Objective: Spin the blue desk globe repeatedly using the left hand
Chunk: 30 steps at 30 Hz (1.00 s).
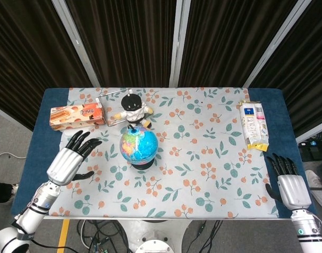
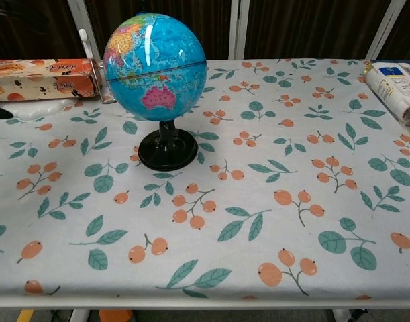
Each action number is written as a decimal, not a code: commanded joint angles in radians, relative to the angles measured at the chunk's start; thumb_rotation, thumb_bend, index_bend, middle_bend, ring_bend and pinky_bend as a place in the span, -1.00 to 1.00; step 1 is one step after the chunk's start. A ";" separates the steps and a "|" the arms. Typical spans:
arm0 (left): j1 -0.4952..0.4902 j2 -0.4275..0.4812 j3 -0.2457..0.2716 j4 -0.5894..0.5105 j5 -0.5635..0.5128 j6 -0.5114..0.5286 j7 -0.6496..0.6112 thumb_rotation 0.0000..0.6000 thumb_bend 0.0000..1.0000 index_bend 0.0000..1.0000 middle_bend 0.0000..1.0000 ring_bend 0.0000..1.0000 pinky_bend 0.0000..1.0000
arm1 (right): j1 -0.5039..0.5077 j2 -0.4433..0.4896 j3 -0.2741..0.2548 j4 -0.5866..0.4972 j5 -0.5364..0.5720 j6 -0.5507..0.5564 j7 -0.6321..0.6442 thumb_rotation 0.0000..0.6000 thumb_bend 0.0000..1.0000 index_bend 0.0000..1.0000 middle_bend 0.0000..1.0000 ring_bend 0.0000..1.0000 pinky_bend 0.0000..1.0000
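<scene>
The blue desk globe [image 1: 139, 144] stands on its black base [image 2: 168, 149] left of the table's middle; in the chest view the globe [image 2: 155, 67] fills the upper left. My left hand [image 1: 70, 159] hovers well to the left of the globe, apart from it, with fingers spread and nothing in it. It is out of the chest view except perhaps a dark tip at the left edge. My right hand [image 1: 287, 182] hovers over the table's front right corner, fingers spread and empty.
An orange snack box [image 1: 77, 116] lies at the back left. A black-and-white doll [image 1: 133, 109] stands just behind the globe, beside a metal frame [image 1: 110, 97]. A white packet [image 1: 254, 125] lies near the right edge. The floral cloth [image 1: 203, 158] covers the table.
</scene>
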 commanded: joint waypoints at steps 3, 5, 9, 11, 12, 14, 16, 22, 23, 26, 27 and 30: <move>-0.043 -0.005 -0.033 -0.016 0.064 0.001 0.007 1.00 -0.91 -0.68 -0.64 -0.96 -0.96 | 0.000 0.003 0.000 -0.003 -0.001 0.002 -0.002 1.00 -0.40 -1.00 -1.00 -1.00 -1.00; -0.072 -0.013 -0.045 -0.029 0.089 -0.018 0.017 1.00 -0.91 -0.68 -0.64 -0.96 -0.96 | -0.001 0.004 0.001 -0.003 0.001 0.003 0.000 1.00 -0.40 -1.00 -1.00 -1.00 -1.00; -0.129 -0.038 -0.065 -0.048 0.116 -0.071 0.033 1.00 -0.91 -0.68 -0.64 -0.96 -0.96 | -0.002 0.005 0.001 0.003 0.005 0.002 0.009 1.00 -0.40 -1.00 -1.00 -1.00 -1.00; -0.155 -0.057 -0.073 -0.048 0.117 -0.102 0.037 1.00 -0.91 -0.68 -0.64 -0.96 -0.96 | -0.002 0.004 0.001 0.006 0.006 0.000 0.014 1.00 -0.40 -1.00 -1.00 -1.00 -1.00; -0.165 -0.067 -0.076 -0.045 0.114 -0.114 0.035 1.00 -0.91 -0.68 -0.65 -0.96 -0.96 | -0.002 0.004 0.001 0.007 0.006 0.001 0.017 1.00 -0.40 -1.00 -1.00 -1.00 -1.00; -0.183 -0.086 -0.080 -0.034 0.102 -0.140 0.028 1.00 -0.91 -0.68 -0.65 -0.96 -0.96 | -0.002 0.005 0.002 0.011 0.006 0.001 0.023 1.00 -0.40 -1.00 -1.00 -1.00 -1.00; -0.195 -0.101 -0.083 -0.023 0.096 -0.150 0.026 1.00 -0.91 -0.69 -0.65 -0.96 -0.96 | -0.003 0.005 0.002 0.017 0.008 0.000 0.030 1.00 -0.40 -1.00 -1.00 -1.00 -1.00; -0.205 -0.113 -0.077 -0.004 0.090 -0.158 0.021 1.00 -0.91 -0.69 -0.65 -0.96 -0.96 | -0.003 0.004 0.003 0.028 0.014 -0.003 0.042 1.00 -0.40 -1.00 -1.00 -1.00 -1.00; -0.205 -0.113 -0.076 -0.003 0.089 -0.157 0.020 1.00 -0.91 -0.69 -0.65 -0.96 -0.96 | -0.003 0.003 0.003 0.029 0.014 -0.004 0.042 1.00 -0.40 -1.00 -1.00 -1.00 -1.00; -0.202 -0.113 -0.069 -0.003 0.088 -0.152 0.021 1.00 -0.91 -0.69 -0.65 -0.96 -0.96 | -0.002 0.001 0.002 0.029 0.013 -0.005 0.041 1.00 -0.40 -1.00 -1.00 -1.00 -1.00; -0.201 -0.113 -0.067 -0.002 0.087 -0.151 0.021 1.00 -0.91 -0.69 -0.65 -0.96 -0.96 | -0.002 0.001 0.002 0.030 0.013 -0.005 0.041 1.00 -0.40 -1.00 -1.00 -1.00 -1.00; -0.196 -0.112 -0.060 0.000 0.080 -0.150 0.021 1.00 -0.91 -0.69 -0.65 -0.96 -0.96 | -0.002 0.001 0.003 0.030 0.013 -0.005 0.040 1.00 -0.40 -1.00 -1.00 -1.00 -1.00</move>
